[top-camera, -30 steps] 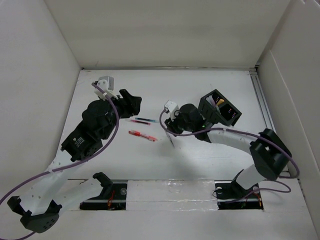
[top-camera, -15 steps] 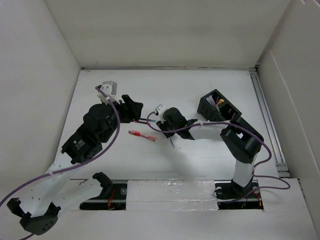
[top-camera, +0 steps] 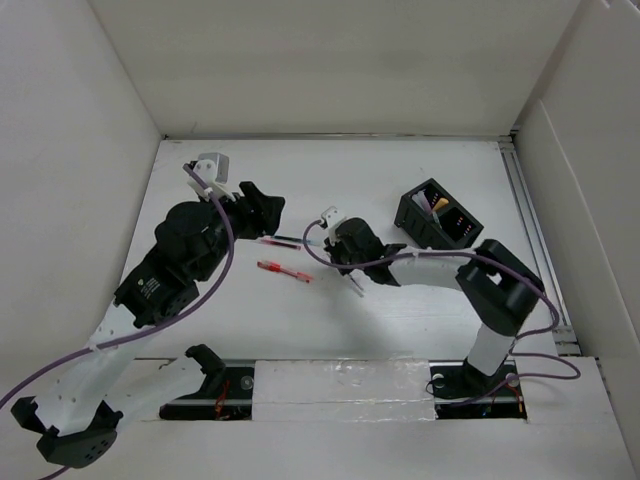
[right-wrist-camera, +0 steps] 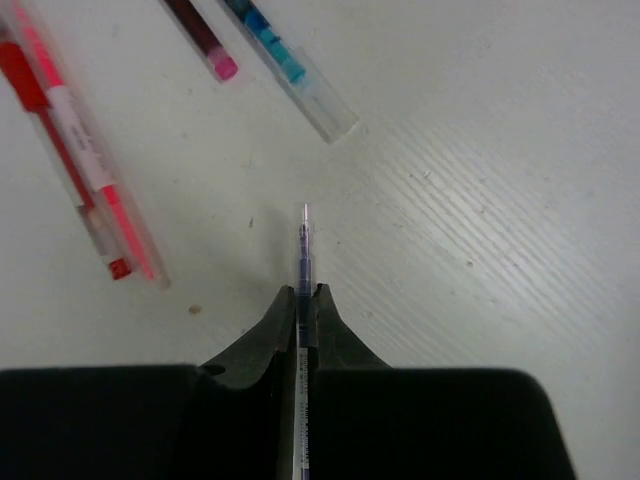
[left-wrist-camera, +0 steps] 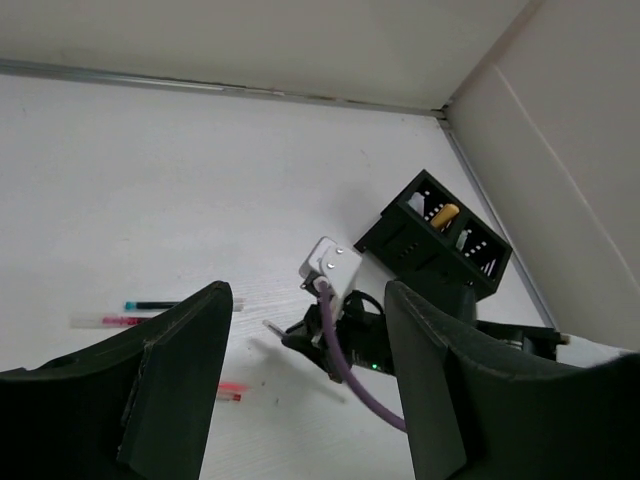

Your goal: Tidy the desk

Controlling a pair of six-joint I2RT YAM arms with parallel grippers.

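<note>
White desk [top-camera: 400,170] fills the walled box, with a metal rail [top-camera: 531,232] down its right edge. Four pens lie on it left of centre. A teal pen [right-wrist-camera: 285,65] and a magenta pen [right-wrist-camera: 205,40] lie side by side, and a red pen [top-camera: 285,270] and a pink pen lie nearer the arms, a little apart from them.

The right gripper [right-wrist-camera: 307,292] sits low over the desk with its fingers pinched together on a thin blue pen [right-wrist-camera: 304,250]. That pen's tip pokes out ahead of the fingertips and points at the near end of the teal pen, close to it but not touching.

The left gripper [top-camera: 268,212] hangs above the far ends of the teal and magenta pens. Its fingers [left-wrist-camera: 175,390] are spread wide with nothing between them.

A black holder [top-camera: 440,215] stands right of centre, tilted askew to the walls, well apart from the loose pens. One of its slots seems to hold something yellowish, too small to make out. The right arm bends round in front of it
</note>
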